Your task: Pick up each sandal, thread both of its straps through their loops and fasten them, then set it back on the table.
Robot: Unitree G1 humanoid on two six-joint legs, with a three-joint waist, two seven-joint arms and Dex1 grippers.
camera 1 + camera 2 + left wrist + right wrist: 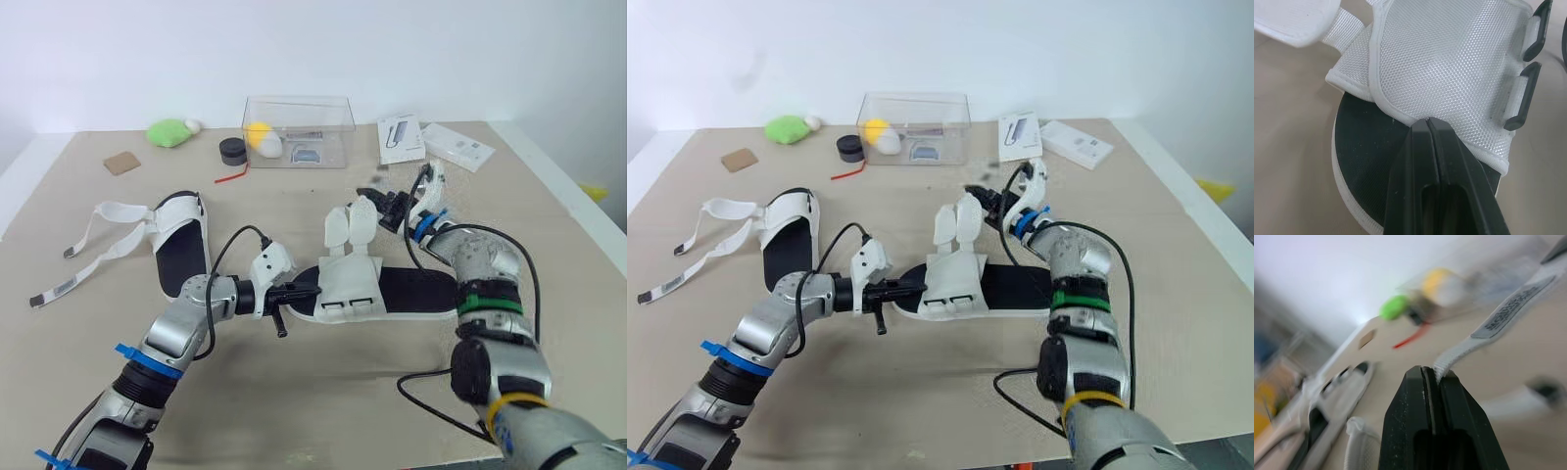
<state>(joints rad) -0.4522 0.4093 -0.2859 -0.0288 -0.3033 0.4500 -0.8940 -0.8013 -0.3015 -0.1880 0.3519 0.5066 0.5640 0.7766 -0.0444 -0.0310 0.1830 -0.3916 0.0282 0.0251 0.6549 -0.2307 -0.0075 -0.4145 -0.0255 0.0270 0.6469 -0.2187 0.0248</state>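
Note:
A white mesh sandal with a black footbed (416, 286) lies in the middle of the table. Two black loops (1525, 93) sit on its mesh upper (1449, 58), and its flaps (353, 223) stand up behind. My left gripper (306, 291) is at the sandal's toe end, its fingers (1420, 161) shut on the edge of the mesh upper. Behind the sandal, my right gripper (389, 206) is raised and shut on the end of a grey-white strap (1498, 320). The second sandal (181, 250) lies flat at the left, with its long straps (93, 245) loose across the table.
At the back stands a clear plastic box (299, 122) holding a yellow object. Around it are a green toy (168, 131), a black round puck (232, 150), a cardboard piece (121, 163) and white packets (401, 137). The table's edge (563, 186) runs along the right.

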